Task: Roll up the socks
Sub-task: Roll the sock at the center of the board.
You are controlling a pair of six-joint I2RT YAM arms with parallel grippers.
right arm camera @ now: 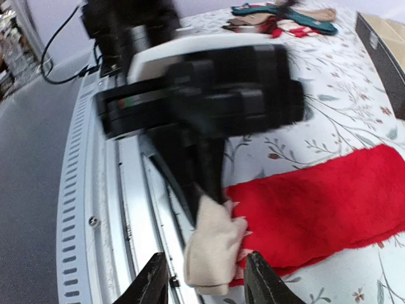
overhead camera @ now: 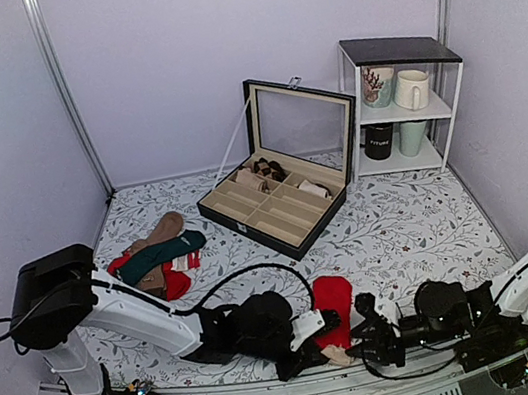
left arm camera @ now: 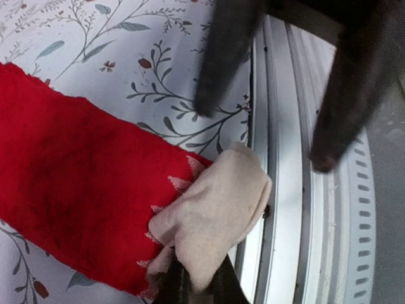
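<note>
Left claw (overhead camera: pixel 320 350) is clamped on the beige cuff (overhead camera: pixel 337 355) of the socks (overhead camera: pixel 334 299), which lie at the bottom centre of the top view, right at the near edge of the table (overhead camera: pixel 401 225). Its arm reaches in low from the lower left, stretched almost flat along that edge. The right claw (overhead camera: pixel 363 336) comes in just as low from the lower right and faces the cuff. The two claws sit very near each other, so a careless closing move could knock them together.

From the left wrist, the left claw (left arm camera: pixel 197 285) at the bottom edge pinches only a small fold of cuff (left arm camera: pixel 215 209). The red socks (left arm camera: pixel 76 196) run off to the left. The cuff lies against the metal rail (left arm camera: pixel 285 190) on the right, so a tug that way could drag the socks off the table. Such a thin pinch may also slip once rolling starts. The right claw (left arm camera: pixel 262 133) is blurred at the top, with its jaws apart and holding nothing.

From the right wrist, the right claw (right arm camera: pixel 205 269) at the bottom edge stands apart, with the cuff (right arm camera: pixel 212 250) between its fingertips. I cannot tell whether they touch it. The left claw (right arm camera: pixel 209 190) comes down from above onto the cuff. Closing here might catch one layer only and split the pair.
</note>
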